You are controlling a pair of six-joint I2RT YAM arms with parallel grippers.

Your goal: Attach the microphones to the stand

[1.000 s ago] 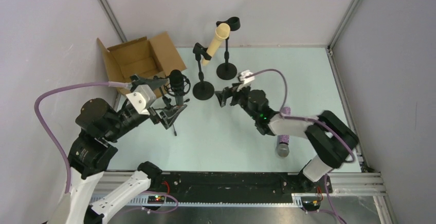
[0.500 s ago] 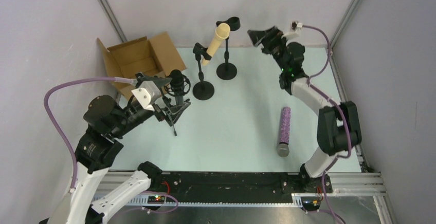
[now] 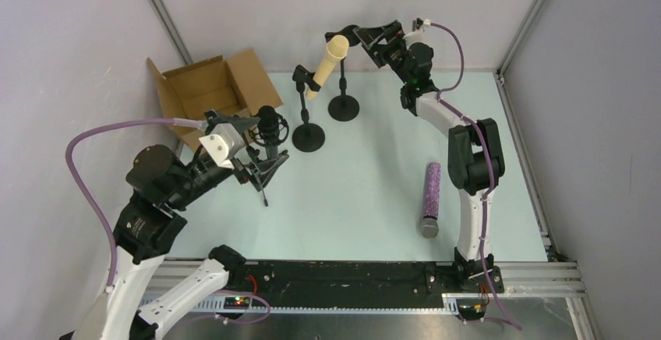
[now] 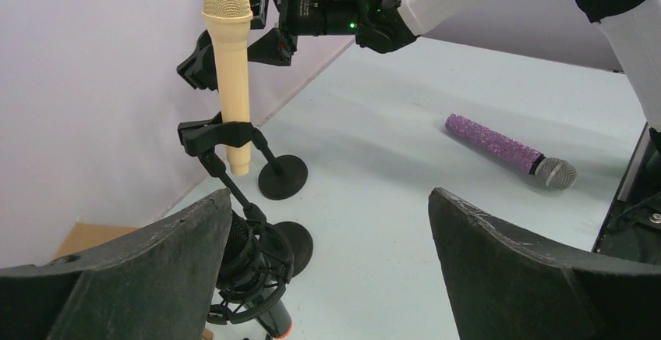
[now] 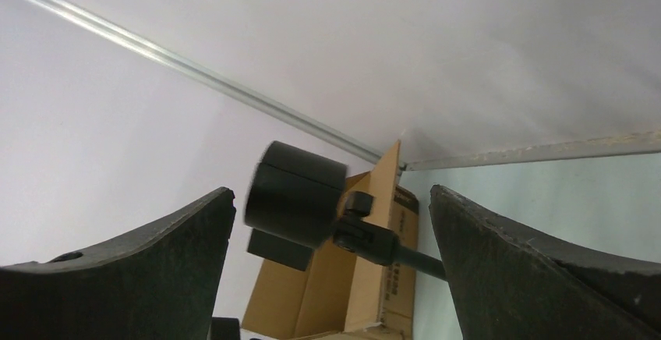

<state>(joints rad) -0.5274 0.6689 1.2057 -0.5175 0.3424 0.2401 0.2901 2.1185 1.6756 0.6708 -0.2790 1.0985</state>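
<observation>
The cream microphone (image 3: 334, 55) (image 4: 232, 67) stands tilted in the clip of a black stand (image 3: 309, 137). A taller stand (image 3: 344, 108) carries an empty clip (image 3: 350, 34) (image 5: 296, 192). My right gripper (image 3: 375, 40) (image 5: 331, 262) is open, its fingers on either side of that clip and touching it. The purple glitter microphone (image 3: 430, 198) (image 4: 503, 146) lies on the table at the right. The black microphone with the orange end (image 3: 267, 124) (image 4: 248, 270) hangs in a shock mount. My left gripper (image 3: 261, 172) (image 4: 327, 262) is open just beside it and holds nothing.
An open cardboard box (image 3: 209, 90) (image 5: 374, 278) sits at the back left. The round stand bases (image 4: 283, 178) rest near the back wall. White walls and metal frame posts (image 3: 522, 24) close in the table (image 3: 366, 200).
My right arm has swung from the middle of the table to the back, then left to the tall stand's empty clip. The left arm shifted slightly and now holds still.
</observation>
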